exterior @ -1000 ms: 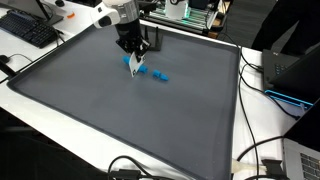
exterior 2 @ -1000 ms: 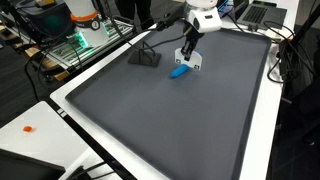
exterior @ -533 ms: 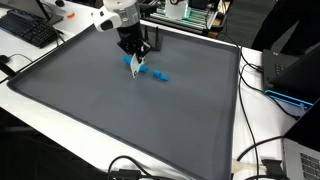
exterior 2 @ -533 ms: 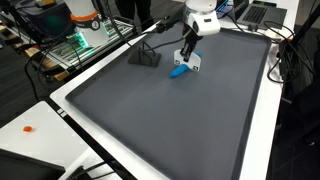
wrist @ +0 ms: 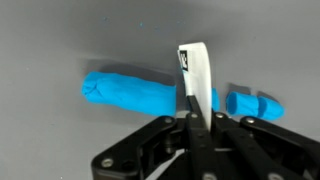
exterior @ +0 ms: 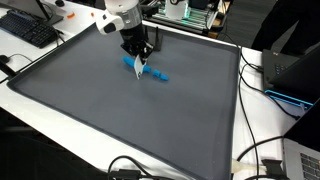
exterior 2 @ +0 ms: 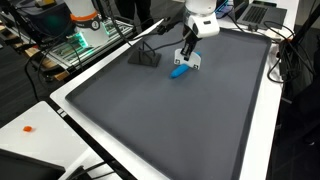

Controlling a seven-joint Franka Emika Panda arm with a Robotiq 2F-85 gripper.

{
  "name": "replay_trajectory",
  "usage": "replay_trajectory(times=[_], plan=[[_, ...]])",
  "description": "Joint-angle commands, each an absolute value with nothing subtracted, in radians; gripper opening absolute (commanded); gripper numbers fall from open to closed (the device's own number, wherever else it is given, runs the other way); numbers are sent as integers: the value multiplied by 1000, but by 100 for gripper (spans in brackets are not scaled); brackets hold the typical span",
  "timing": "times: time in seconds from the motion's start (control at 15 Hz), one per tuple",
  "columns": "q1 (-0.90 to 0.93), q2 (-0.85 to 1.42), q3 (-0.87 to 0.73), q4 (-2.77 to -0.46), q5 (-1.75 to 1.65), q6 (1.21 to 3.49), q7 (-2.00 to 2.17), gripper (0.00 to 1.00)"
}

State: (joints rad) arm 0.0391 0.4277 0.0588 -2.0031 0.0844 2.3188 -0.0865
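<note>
— Claw status?
— Fingers pressed together, a thin white piece clamped between them; the tip stands over the long blue roll.
— Roll location?
— Flat on the grey mat, with a short blue piece just beside one end.

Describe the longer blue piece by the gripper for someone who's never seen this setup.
Find the big dark grey mat; the gripper hangs low over its far part. In the wrist view, the long blue piece lies left of the fingers; its neighbour, the short blue piece on the right, is only a stub.
</note>
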Motion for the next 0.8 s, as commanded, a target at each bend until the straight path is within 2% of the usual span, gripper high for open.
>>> replay_trajectory(times=[0.0, 0.73], plan=[[28, 435, 79, -2012, 110, 2307, -99, 1], [22, 368, 66, -2000, 93, 2279, -92, 1]])
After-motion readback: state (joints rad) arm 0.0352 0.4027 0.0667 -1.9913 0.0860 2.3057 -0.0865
